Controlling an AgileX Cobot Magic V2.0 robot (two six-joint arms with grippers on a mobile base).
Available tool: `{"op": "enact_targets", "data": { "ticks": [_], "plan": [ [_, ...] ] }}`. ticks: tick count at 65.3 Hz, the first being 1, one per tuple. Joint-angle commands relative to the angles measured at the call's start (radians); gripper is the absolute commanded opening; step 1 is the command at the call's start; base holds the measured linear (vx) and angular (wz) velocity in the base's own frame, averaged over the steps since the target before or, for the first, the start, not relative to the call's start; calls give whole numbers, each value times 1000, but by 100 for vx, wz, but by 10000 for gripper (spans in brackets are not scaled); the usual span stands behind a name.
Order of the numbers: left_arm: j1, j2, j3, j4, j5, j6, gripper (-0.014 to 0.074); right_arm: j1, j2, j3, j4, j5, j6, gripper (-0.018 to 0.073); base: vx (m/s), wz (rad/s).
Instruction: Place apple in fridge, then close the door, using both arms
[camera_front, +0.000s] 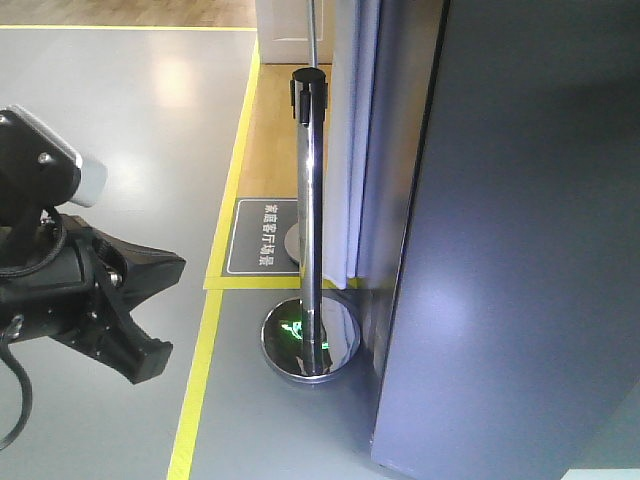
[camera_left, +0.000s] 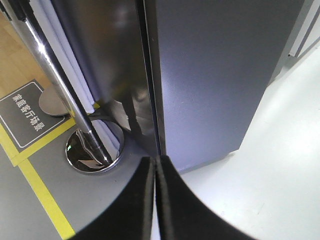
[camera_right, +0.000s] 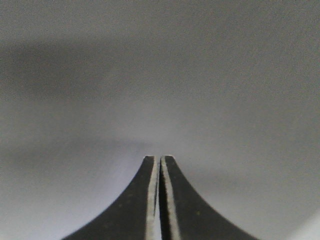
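Nearest to us, our left pincer is hanging low with its fingers pressed together and nothing between them, pointing at the bottom corner of the fridge. Our right pincer is likewise shut and empty, and its wrist view is showing only a blurred grey surface very close in front of the tips, most likely the door, though we cannot tell whether the tips are touching it. In the front view a black arm is sitting at the left edge over the grey floor. We are not seeing the apple in any view; we are judging that it is already inside the fridge, since both pincers are empty, but no picture is showing the interior. Beyond the pincers, the dark grey door is standing ajar, at an angle to the cabinet, with a thin dark seam running down where the two meet in the left wrist view. So we are reading this as the closing step. The next move is calling for a steady push square against the door face until it is shut, then a clean pull back of both arms. Farther off, a chrome post is standing on its round base just beside the fridge, with yellow tape edging the floor and a dark sign lying flat behind.
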Motion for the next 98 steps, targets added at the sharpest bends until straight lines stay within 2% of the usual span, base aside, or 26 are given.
{"op": "enact_targets", "data": {
  "ticks": [1,10,22,38,53,75,98],
  "plan": [
    [2,-19,-26,-7,-58,-1,-6,-9,25,-34,8,-169,-25,-2,0,0],
    [2,-19,-26,-7,-58,-1,-6,-9,113,-65,8,-263,-25,-2,0,0],
    [2,-19,-26,-7,-58,-1,-6,-9,247,-191,8,-299,-25,-2,0,0],
    [2,-20,-26,-7,-59,-1,-6,-9,378,-348,20,-291,-25,-2,0,0],
    [2,-20,-26,-7,-59,-1,-6,-9,373,-360,28,-285,-24,-2,-1,-2],
    [2,-20,-26,-7,-59,-1,-6,-9,257,-334,33,-202,2,-2,0,-1],
    [2,-20,-26,-7,-59,-1,-6,-5,-3,-29,33,-227,-9,-2,0,0]
  ]
}}
